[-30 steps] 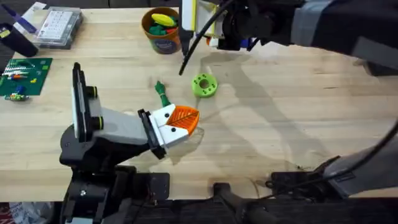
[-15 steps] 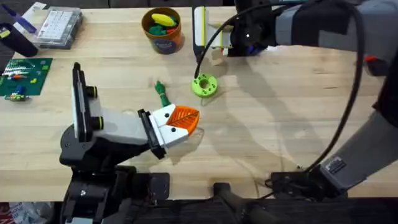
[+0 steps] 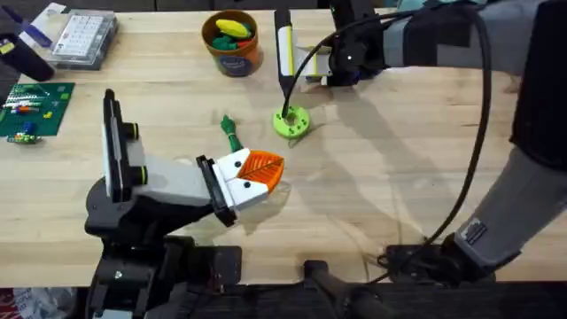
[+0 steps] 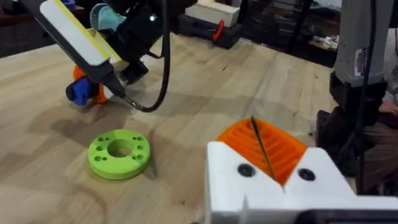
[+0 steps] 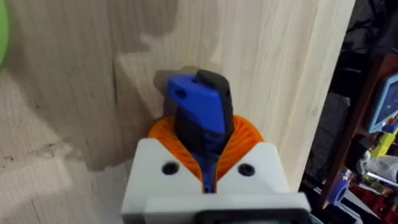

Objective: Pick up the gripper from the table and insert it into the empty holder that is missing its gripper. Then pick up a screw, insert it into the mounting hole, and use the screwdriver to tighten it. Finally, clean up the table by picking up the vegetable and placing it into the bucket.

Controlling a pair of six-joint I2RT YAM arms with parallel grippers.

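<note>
The right gripper [image 5: 208, 163] reaches across the far side of the counter [image 3: 399, 177], its fingers [image 5: 245, 140] clenched on the screwdriver [image 5: 200, 121], blue body pinched between the orange pads. The left gripper [image 3: 252, 173] is held raised at the near left with its white head and orange ribbed pads pressed together, grasping nothing visible. The slim green vegetable [image 3: 230, 133] lies just beyond that head, on the table well below it, not touching it. The lime-green ring [image 3: 291, 121] sits to its right, a black cable crossing it. The bucket [image 3: 231, 42] stands at the far edge, toy foods inside.
</note>
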